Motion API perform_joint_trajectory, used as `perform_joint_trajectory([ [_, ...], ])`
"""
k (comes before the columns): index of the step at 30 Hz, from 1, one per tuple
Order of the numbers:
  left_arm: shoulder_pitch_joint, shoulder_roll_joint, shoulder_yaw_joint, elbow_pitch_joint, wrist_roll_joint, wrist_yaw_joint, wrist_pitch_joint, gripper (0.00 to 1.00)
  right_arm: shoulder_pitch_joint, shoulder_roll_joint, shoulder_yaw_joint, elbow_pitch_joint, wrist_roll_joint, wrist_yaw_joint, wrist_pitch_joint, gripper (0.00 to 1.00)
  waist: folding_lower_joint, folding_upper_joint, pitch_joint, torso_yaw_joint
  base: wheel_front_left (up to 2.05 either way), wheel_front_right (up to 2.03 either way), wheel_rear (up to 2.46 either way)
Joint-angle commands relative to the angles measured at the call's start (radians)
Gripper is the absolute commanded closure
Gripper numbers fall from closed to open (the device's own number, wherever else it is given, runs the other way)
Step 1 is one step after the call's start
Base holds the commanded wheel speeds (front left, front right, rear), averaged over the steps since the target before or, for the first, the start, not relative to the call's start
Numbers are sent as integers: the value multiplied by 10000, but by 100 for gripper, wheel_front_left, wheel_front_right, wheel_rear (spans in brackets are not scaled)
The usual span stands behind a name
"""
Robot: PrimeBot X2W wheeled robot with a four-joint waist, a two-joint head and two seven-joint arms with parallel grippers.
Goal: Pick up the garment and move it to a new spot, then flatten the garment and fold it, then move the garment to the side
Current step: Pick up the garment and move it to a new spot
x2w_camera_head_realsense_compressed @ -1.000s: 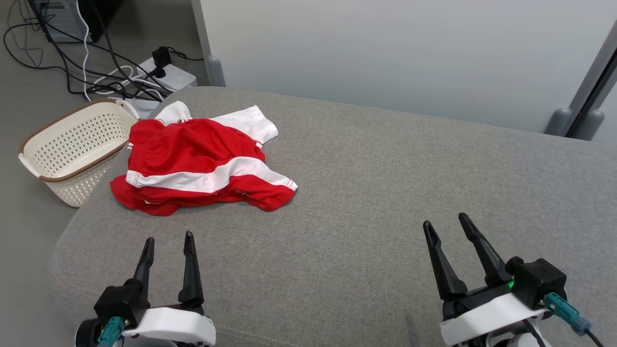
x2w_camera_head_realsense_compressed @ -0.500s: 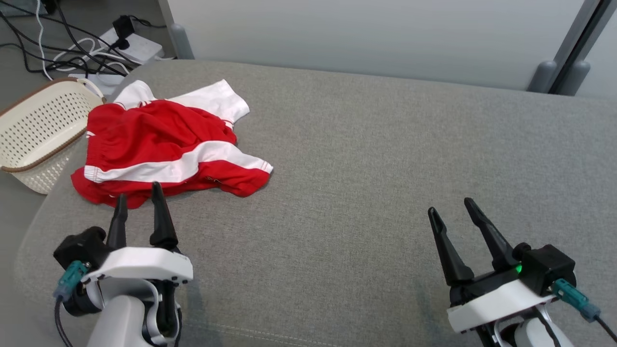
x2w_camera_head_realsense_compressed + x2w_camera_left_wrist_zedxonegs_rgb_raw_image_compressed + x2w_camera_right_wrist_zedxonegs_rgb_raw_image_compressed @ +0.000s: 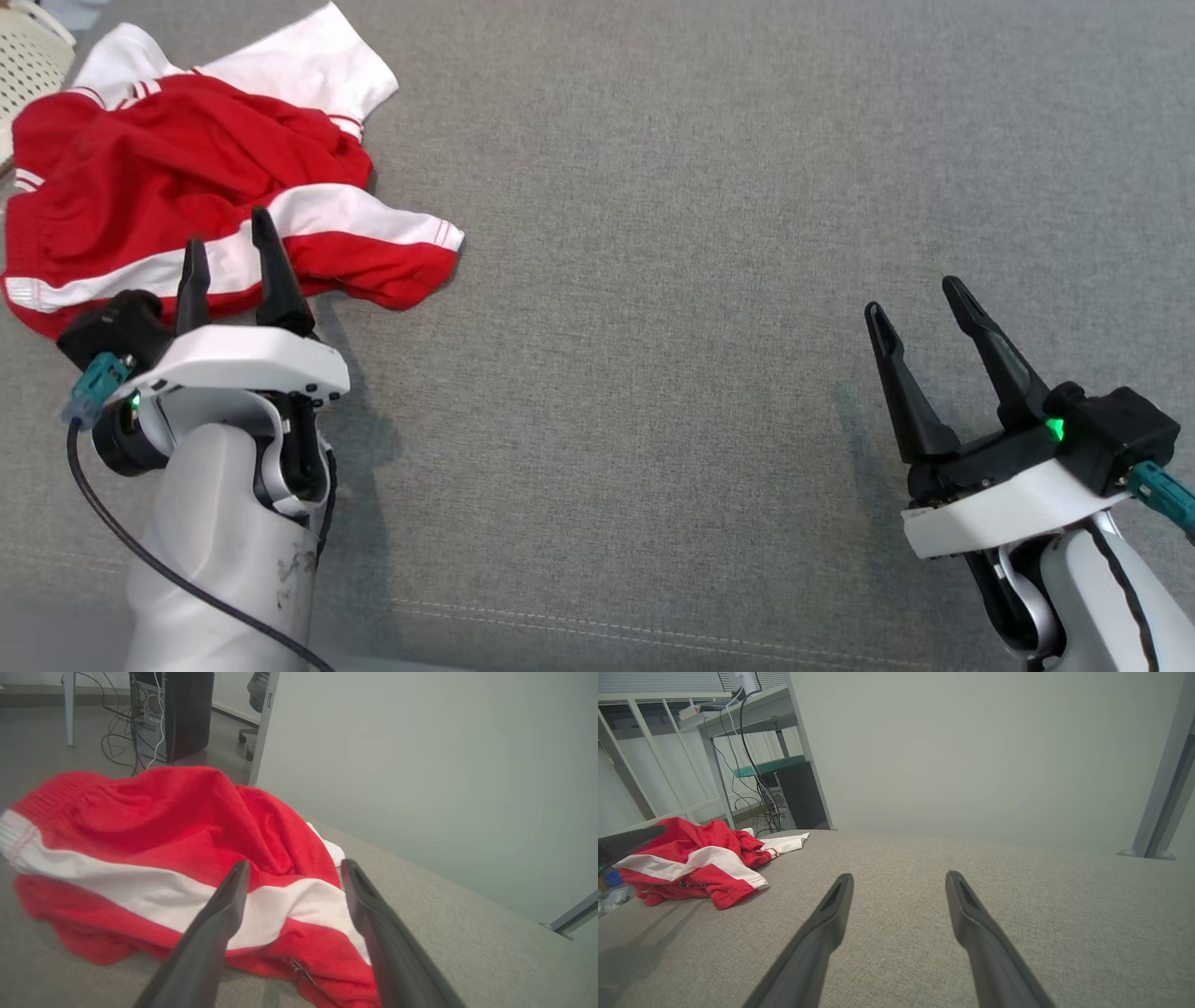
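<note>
Garment [image 3: 177,177]: one, red-and-white, crumpled.
Left gripper [image 3: 227,229]: one, wide, empty, near garment.
Right gripper [image 3: 913,294]: one, wide, empty.
Basket [image 3: 23,56]: possibly one, cropped.

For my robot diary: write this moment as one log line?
left tool: open, at garment edge | right tool: open, empty | garment: crumpled, not yet held

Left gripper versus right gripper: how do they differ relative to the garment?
The dark-fingered left gripper has its tips at the near edge of the crumpled red and white garment; the right gripper stands far off over bare grey upholstery. The left gripper's wrist view has the garment dead ahead; the right gripper's has it off to the left. Both are open and empty.
</note>
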Motion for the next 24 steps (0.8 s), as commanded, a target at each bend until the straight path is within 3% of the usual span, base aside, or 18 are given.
perform_joint_trajectory([
  [1, -624, 281, 377, 170, 204, -88, -53, 0, -272, -134, 227, -358, 133, 14, -134, 0, 0, 0, 550, -211, 0, 0, 0],
  [7, -1552, 302, 688, 1588, 446, -126, -53, 0, -570, -252, 386, -414, 272, 14, -134, 0, 0, 0, 864, -394, 0, 0, 0],
  [21, -3043, 1016, 892, 4673, 1165, 183, -53, 0, -1015, -152, 512, -492, 549, 14, -134, 0, 0, 0, 1308, -1073, 0, 0, 0],
  [22, -3107, 1060, 870, 4817, 1202, 179, -53, 54, -1019, -147, 528, -489, 549, 14, -134, 0, 0, 0, 1310, -1104, 0, 0, 0],
  [23, -3153, 1104, 872, 4876, 1233, 186, -53, 100, -1025, -134, 537, -481, 552, 14, -134, 0, 0, 0, 1305, -1135, 0, 0, 0],
  [24, -3167, 1143, 865, 4903, 1281, 200, -53, 100, -1029, -116, 536, -473, 556, 14, -134, 0, 0, 0, 1292, -1163, 0, 0, 0],
])
